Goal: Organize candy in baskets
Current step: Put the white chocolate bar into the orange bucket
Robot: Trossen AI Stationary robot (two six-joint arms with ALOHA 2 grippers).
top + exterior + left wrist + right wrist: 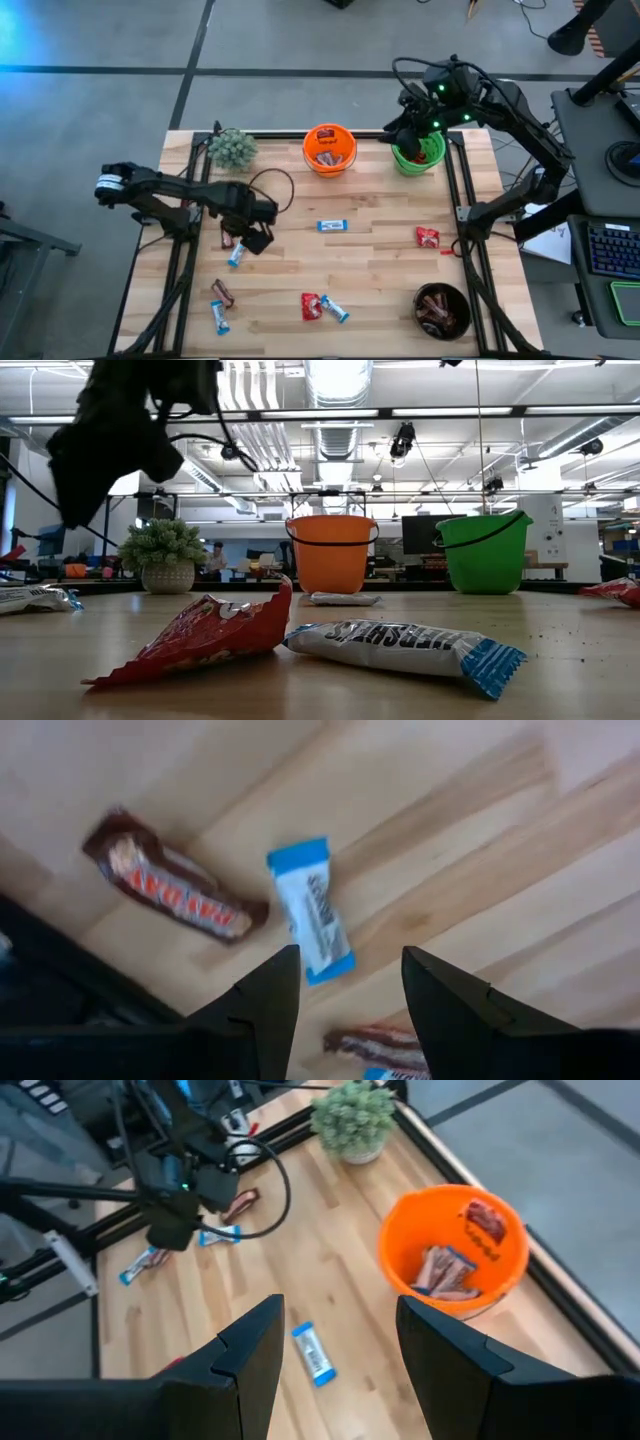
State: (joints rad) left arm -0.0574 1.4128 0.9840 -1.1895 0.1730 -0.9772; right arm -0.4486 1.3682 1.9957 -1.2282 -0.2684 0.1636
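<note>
High view: left pincer [258,238] released, hovering over blue candy [236,255] and brown bar [227,238], well left of orange pail [329,148]. Right pincer [408,128] released, empty, above green pail [419,152], just right of orange pail. Black bowl [442,309] holding brown candies, far from orange pail.

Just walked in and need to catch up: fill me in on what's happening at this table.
Two robot arms are sorting candy into baskets. The left gripper hangs open over a blue candy near the table's left edge, beside a brown bar. The right gripper is open and empty above the green pail. The orange pail and black bowl already hold candy; several pieces remain loose on the table.
</note>
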